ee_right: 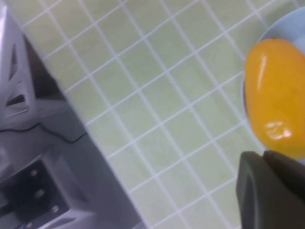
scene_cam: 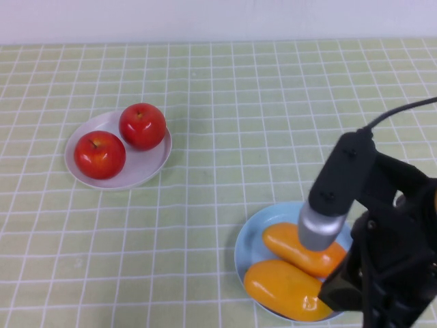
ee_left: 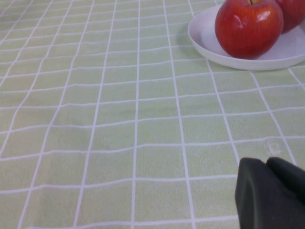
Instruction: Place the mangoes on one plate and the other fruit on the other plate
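Right gripper hangs over the near right of the table, just above the light blue plate, and its jaws are together with nothing between them. Both mangoes lie side by side on that plate, and both red apples sit touching on the white plate, well apart at the far left. The sorting looks complete, so the step in hand is probably a clean retreat: lift straight up before swinging away, so the arm does not brush the upper mango. That plate sits close to the table's near edge, leaving little margin there; the broad checked cloth between the plates is open. Left gripper rests low over cloth near the white plate, its jaws also shut and empty
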You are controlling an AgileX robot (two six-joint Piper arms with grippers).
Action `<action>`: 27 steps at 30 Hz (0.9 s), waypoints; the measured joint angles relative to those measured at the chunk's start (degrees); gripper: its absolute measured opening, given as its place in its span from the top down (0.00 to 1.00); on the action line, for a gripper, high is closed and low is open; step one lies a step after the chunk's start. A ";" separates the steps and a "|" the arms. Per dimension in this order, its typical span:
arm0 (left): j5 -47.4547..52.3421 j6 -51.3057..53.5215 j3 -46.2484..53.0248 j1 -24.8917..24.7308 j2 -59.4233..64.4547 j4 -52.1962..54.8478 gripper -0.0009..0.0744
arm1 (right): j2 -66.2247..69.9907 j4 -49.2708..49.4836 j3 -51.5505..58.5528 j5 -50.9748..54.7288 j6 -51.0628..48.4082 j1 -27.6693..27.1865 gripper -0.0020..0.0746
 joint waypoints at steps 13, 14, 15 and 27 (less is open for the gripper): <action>0.00 0.00 0.00 0.00 0.00 0.00 0.99 | -0.46 -2.03 0.03 -0.47 0.00 0.03 0.99; 0.00 0.00 0.00 0.00 0.00 0.00 0.99 | -0.46 -2.92 0.13 -1.74 0.00 0.03 0.99; 0.00 0.00 0.00 0.00 0.00 0.00 0.99 | -0.46 -3.97 0.25 -2.91 0.00 -0.13 0.99; 0.00 0.00 0.00 0.00 0.00 0.00 0.99 | -15.18 -2.54 28.77 -52.80 0.00 -21.19 0.99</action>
